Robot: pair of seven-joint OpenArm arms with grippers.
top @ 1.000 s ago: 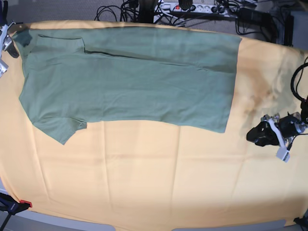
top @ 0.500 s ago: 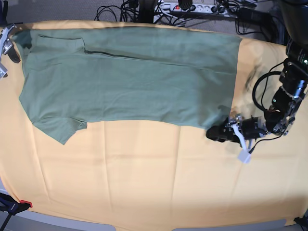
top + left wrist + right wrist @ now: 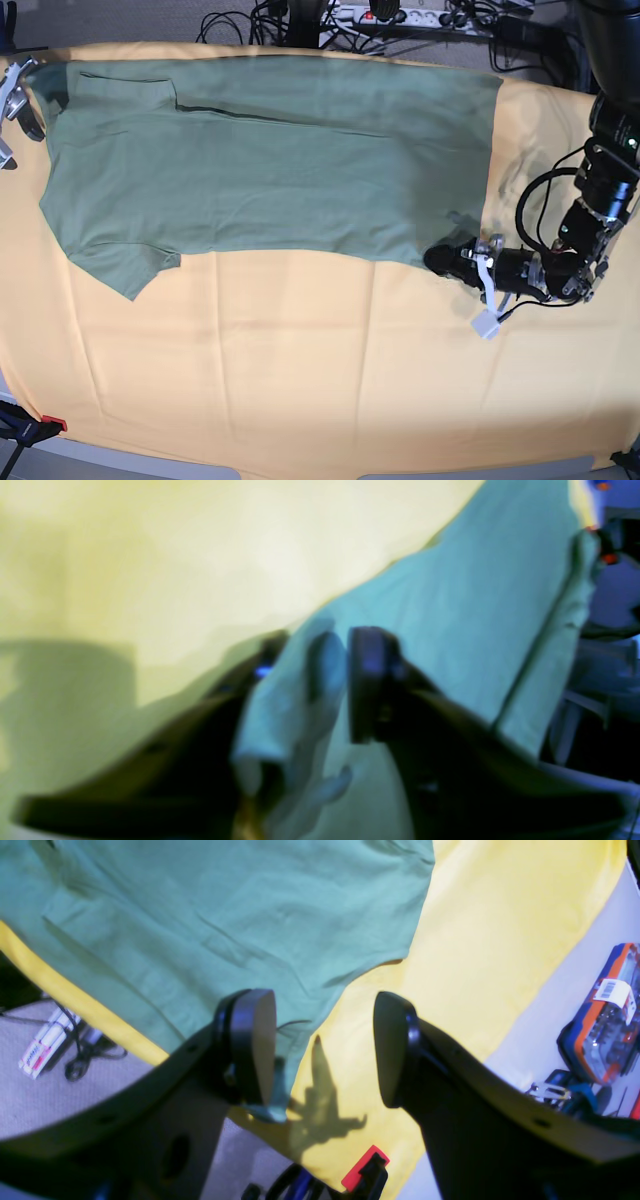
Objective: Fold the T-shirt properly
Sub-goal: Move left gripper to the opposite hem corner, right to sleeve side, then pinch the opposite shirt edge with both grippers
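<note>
The sage-green T-shirt (image 3: 270,170) lies flat across the back of the yellow-orange cloth (image 3: 300,370), with its hem to the right. My left gripper (image 3: 445,262) is at the shirt's front right hem corner. In the blurred left wrist view, green cloth (image 3: 295,700) is bunched between the two fingers (image 3: 370,680), which stand close together. My right gripper (image 3: 14,95) is at the far left edge by the shirt's shoulder. In the right wrist view it (image 3: 325,1050) is open above the shirt's edge (image 3: 225,915) and holds nothing.
Cables and a power strip (image 3: 390,15) lie behind the table. A red clamp (image 3: 52,424) holds the cloth at the front left corner. The right wrist view shows a red clamp (image 3: 362,1167) and an orange-and-blue tool case (image 3: 605,1010) off the table.
My left arm has moved left from the table's right side to the shirt's hem corner and closed on the cloth. The right gripper has barely moved.
</note>
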